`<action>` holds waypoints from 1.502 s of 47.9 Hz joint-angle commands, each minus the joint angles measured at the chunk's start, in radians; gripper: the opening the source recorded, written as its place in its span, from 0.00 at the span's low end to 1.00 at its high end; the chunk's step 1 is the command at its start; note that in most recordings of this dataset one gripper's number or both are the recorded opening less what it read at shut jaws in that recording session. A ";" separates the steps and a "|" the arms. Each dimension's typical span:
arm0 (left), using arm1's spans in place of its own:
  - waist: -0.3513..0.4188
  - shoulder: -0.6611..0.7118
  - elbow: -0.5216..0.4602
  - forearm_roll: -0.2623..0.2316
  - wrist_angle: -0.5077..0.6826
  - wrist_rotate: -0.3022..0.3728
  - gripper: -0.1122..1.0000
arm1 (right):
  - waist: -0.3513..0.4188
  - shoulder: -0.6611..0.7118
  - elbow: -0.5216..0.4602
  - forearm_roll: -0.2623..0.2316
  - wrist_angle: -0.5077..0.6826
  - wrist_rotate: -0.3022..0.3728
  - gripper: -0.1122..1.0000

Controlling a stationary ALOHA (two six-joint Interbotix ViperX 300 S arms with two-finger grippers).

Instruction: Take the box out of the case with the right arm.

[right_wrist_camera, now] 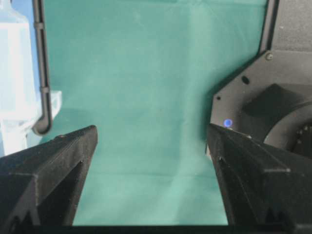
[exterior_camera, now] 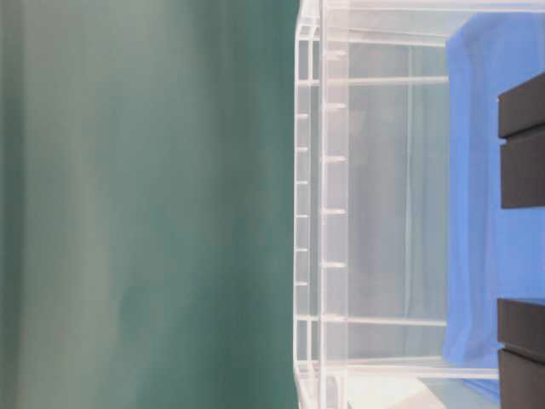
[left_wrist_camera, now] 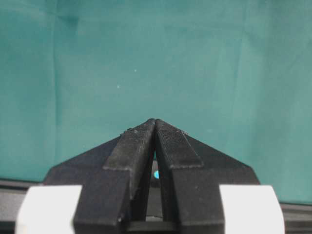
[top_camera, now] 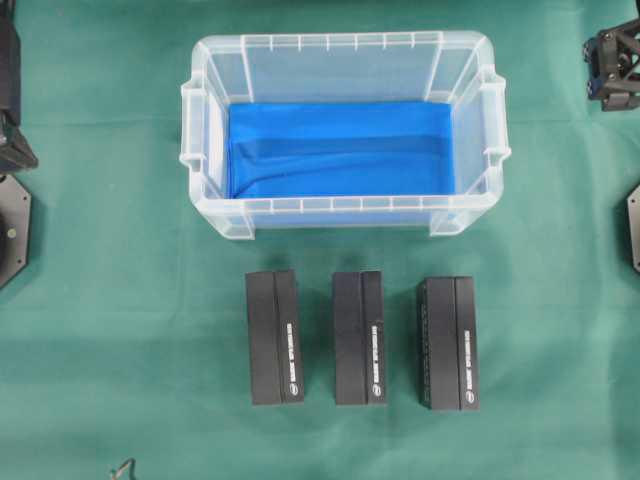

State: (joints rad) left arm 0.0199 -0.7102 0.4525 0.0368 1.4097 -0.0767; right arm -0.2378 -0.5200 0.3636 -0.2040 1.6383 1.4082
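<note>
The clear case (top_camera: pixel 340 42) with its blue lining (top_camera: pixel 340 150) stands at the back middle of the green cloth, and nothing else shows inside it. Three black boxes lie in a row on the cloth in front of it: left (top_camera: pixel 274 337), middle (top_camera: pixel 359 337), right (top_camera: pixel 448 342). My right gripper (right_wrist_camera: pixel 152 131) is open and empty over bare cloth, off the case's right end near the far right edge (top_camera: pixel 612 65). My left gripper (left_wrist_camera: pixel 155 122) is shut on nothing, its tips touching. In the table-level view two boxes (exterior_camera: pixel 521 153) (exterior_camera: pixel 521 349) show in front of the case wall (exterior_camera: pixel 341 213).
The arm bases sit at the left edge (top_camera: pixel 12 225) and the right edge (top_camera: pixel 634 225) of the table. A small dark hook-like object (top_camera: pixel 122 468) lies at the front edge. The case's corner (right_wrist_camera: pixel 14 87) shows at the left of the right wrist view.
</note>
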 commanded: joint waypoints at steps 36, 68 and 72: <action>0.003 0.000 -0.018 0.005 -0.002 0.000 0.10 | -0.006 0.012 -0.015 0.006 -0.028 -0.002 0.89; 0.003 0.002 -0.018 0.005 -0.002 0.002 0.10 | -0.006 0.018 -0.012 0.006 -0.028 -0.002 0.89; 0.003 0.000 -0.018 0.005 -0.002 0.003 0.10 | -0.006 0.018 -0.011 0.006 -0.028 -0.002 0.89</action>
State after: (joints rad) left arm 0.0199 -0.7102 0.4510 0.0383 1.4097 -0.0752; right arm -0.2393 -0.4970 0.3636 -0.1963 1.6168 1.4082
